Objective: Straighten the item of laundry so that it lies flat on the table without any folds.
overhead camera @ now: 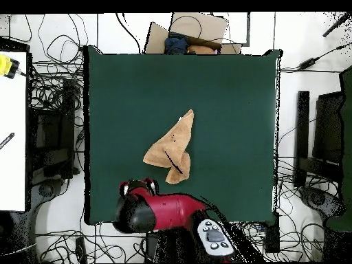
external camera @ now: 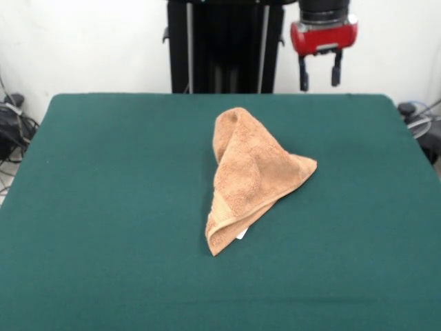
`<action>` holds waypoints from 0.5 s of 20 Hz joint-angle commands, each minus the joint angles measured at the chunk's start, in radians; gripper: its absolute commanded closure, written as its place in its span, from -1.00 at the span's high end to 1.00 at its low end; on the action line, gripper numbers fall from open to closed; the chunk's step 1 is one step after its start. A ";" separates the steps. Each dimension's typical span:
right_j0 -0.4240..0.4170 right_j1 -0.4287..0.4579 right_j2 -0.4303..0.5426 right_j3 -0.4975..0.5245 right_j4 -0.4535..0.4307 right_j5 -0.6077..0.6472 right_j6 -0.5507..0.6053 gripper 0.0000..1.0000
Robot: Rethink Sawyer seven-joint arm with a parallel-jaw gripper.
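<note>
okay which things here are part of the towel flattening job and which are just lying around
Job: towel, folded over itself; green table; gripper, open, held above the table's far edge.

Lying about: cables on the floor; cardboard box beyond the table; monitor at the side.

You are looking at one towel [external camera: 251,181], one worktop [external camera: 103,207] and one pincer [external camera: 318,72].
</note>
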 commanded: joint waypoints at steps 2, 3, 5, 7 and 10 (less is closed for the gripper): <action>-0.099 -0.136 0.214 -0.148 0.061 0.318 -0.031 1.00; -0.097 -0.153 0.216 -0.150 0.058 0.328 -0.024 1.00; -0.083 -0.187 0.205 -0.155 0.049 0.345 -0.009 1.00; -0.062 -0.211 0.185 -0.170 0.016 0.353 0.000 1.00; -0.013 -0.216 0.126 -0.230 -0.125 0.304 -0.030 1.00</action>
